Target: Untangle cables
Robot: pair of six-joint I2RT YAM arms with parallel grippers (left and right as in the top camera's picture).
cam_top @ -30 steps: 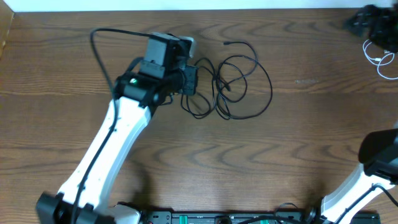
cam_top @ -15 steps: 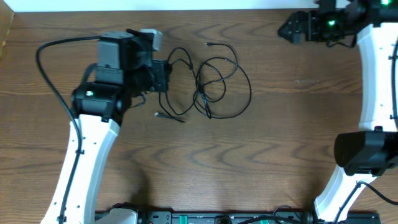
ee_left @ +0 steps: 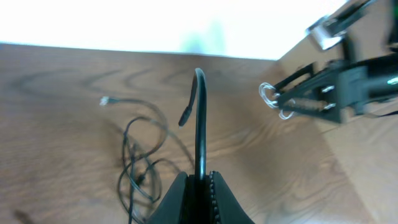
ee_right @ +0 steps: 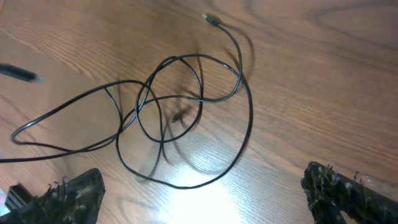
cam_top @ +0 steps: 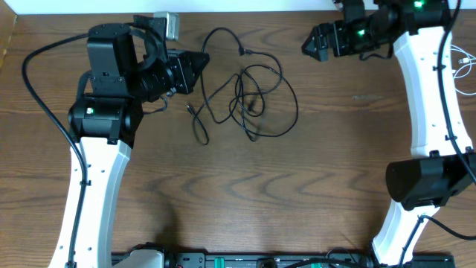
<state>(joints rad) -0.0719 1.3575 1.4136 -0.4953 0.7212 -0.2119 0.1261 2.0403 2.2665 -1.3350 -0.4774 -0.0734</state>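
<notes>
The black cable (cam_top: 253, 97) lies in loose overlapping loops on the wooden table, centre back. My left gripper (cam_top: 199, 62) is just left of the loops and is shut on a strand of the cable. In the left wrist view the strand arches up out of the shut jaws (ee_left: 201, 182), with the loops (ee_left: 140, 165) lying beyond. My right gripper (cam_top: 311, 43) hovers open and empty right of the loops. In the right wrist view its fingers (ee_right: 205, 199) spread wide above the cable (ee_right: 180, 106). The white cable (cam_top: 460, 65) lies at the far right edge, apart from the black one.
The table's back edge runs close behind both grippers. A loose plug end (cam_top: 242, 51) of the black cable points to the left. Another end (cam_top: 190, 109) lies near the left arm. A dark equipment bar (cam_top: 253, 260) lines the front edge.
My left arm drew back to the left, dragging the black cable and spreading its loops. My right arm swung in from the right and moved left toward the loops.
</notes>
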